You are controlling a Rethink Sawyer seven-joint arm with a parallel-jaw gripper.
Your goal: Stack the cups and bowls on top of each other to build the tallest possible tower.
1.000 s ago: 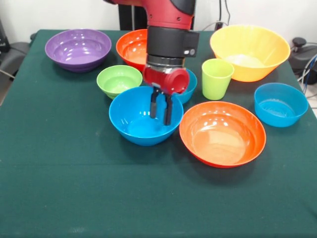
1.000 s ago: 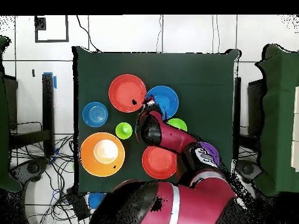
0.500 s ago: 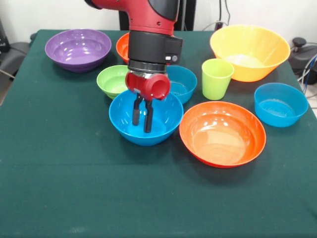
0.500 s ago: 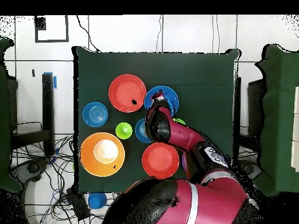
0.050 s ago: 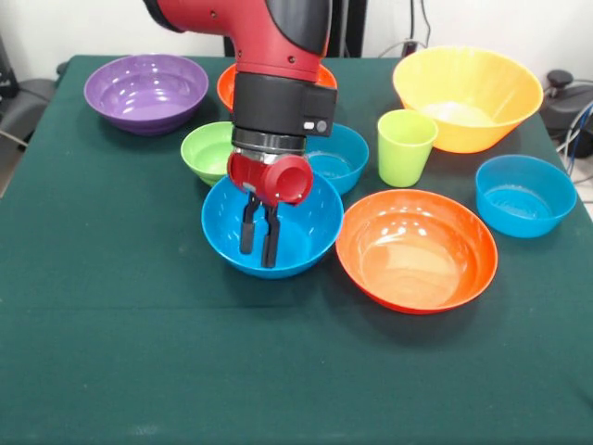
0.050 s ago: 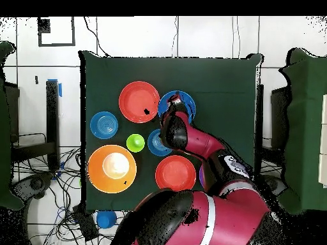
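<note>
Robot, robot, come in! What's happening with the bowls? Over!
Gripper down inside big blue bowl, fingers slightly open, holding nothing. No tower yet, bowls all separate. Green bowl close behind. Over.

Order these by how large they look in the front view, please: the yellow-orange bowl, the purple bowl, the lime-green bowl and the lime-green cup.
1. Yellow-orange bowl
2. Purple bowl
3. Lime-green bowl, partly hidden by the arm, so its full width is a guess
4. Lime-green cup, narrowest, though it stands taller than the lime-green bowl

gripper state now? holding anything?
Gripper: fingers nearly together with a narrow gap, open, holding nothing, tips down inside the blue bowl.
</note>
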